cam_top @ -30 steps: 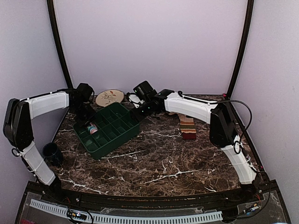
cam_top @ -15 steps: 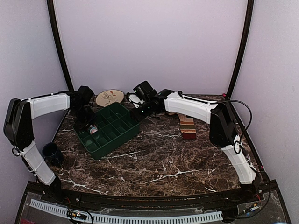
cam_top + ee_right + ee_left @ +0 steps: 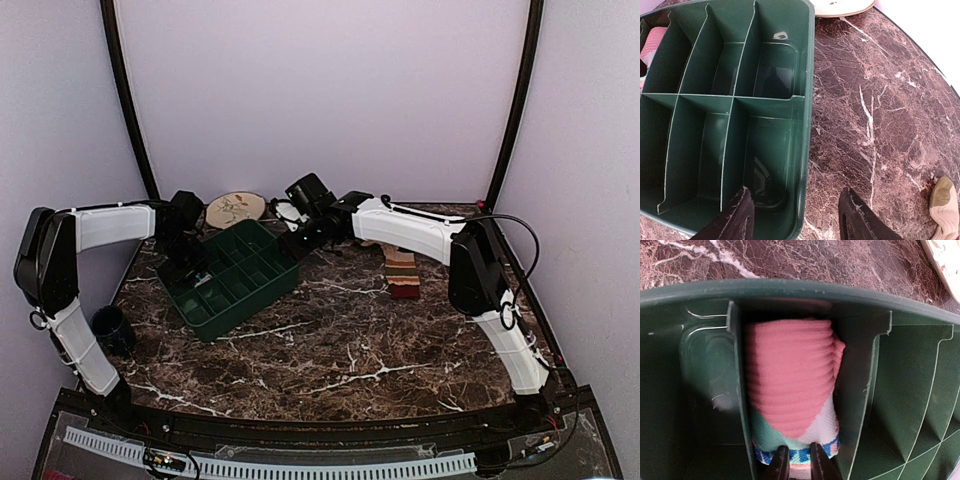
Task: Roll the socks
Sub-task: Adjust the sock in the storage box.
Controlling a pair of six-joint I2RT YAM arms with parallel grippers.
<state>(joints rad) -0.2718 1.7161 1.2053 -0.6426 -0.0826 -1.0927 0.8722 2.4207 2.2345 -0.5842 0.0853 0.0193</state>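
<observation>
Bench scene: we see the left gripper (image 3: pixel 799 467) pinched shut on the cuff of the pink sock (image 3: pixel 790 385). The sock sits rolled in a narrow compartment against the outer wall of the green tray (image 3: pixel 245 312), toward the bench's (image 3: pixel 350 350) far left corner. The right gripper (image 3: pixel 796 200) stands open, one finger inside the tray's wall and one outside, touching neither side. The striped sock (image 3: pixel 403 272) lies on the bench toward its right edge. A plate (image 3: pixel 235 208) rests at the far edge.

Green divided tray (image 3: pixel 255 303) beside a plate (image 3: pixel 235 209) (floral); dark cup (image 3: pixel 112 328) apart.
</observation>
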